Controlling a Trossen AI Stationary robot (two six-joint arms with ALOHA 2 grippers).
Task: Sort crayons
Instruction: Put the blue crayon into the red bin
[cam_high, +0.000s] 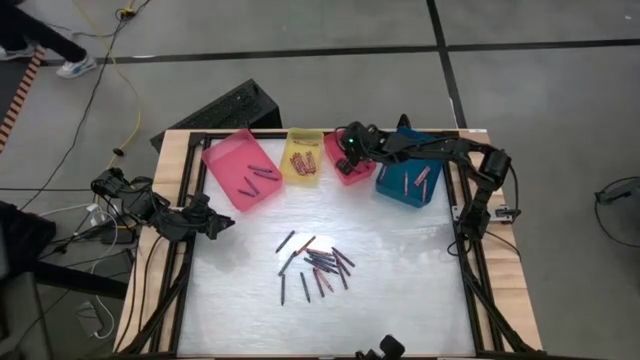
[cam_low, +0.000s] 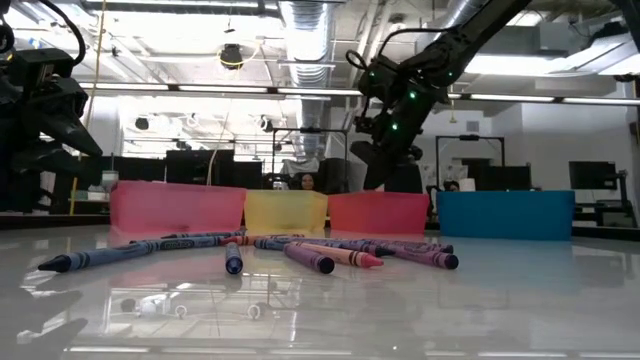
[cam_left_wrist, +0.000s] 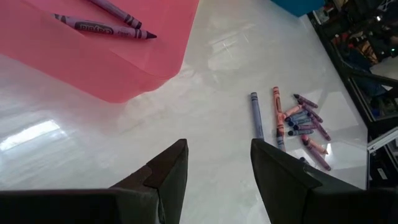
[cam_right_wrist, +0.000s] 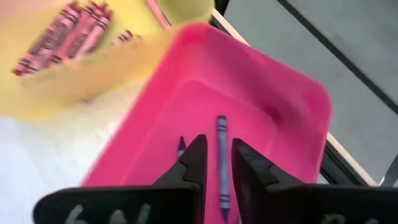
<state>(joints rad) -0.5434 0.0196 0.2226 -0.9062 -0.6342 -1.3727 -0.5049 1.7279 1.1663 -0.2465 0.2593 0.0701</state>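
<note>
Several crayons (cam_high: 318, 262) lie loose in a heap on the white table top (cam_high: 400, 290), also seen in the low view as crayons (cam_low: 300, 252). My right gripper (cam_right_wrist: 220, 155) hangs over the red tray (cam_high: 343, 172) at the far edge, fingers slightly apart. A dark blue crayon (cam_right_wrist: 221, 163) shows in the gap between them, over the red tray's floor (cam_right_wrist: 249, 106), narrower than the gap. A second crayon tip (cam_right_wrist: 180, 146) lies beside it. My left gripper (cam_left_wrist: 217, 168) stands open above the table near its left edge, with nothing between its fingers.
Four trays stand along the far edge: a pink tray (cam_high: 240, 170) with a few crayons, a yellow tray (cam_high: 303, 158) with pink ones, the red one, and a blue tray (cam_high: 408, 182) with crayons. The table's raised frame (cam_high: 170, 250) runs round the top.
</note>
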